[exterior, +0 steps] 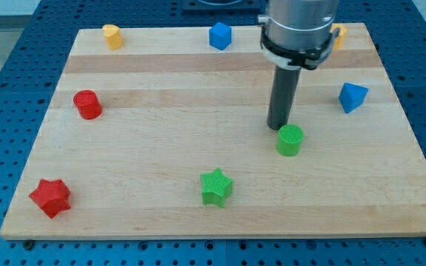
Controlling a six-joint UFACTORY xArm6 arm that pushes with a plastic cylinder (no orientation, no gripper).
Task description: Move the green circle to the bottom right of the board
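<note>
One light, stiff green circle [290,140] is touched on its far-left edge by my tip [278,128]; easily slid, may roll off-line; no jaws fitted, nothing held

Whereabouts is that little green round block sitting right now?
The green circle sits right of the board's middle in the camera view, just below my tip, which is at its upper left edge. The green star lies to its lower left.
</note>
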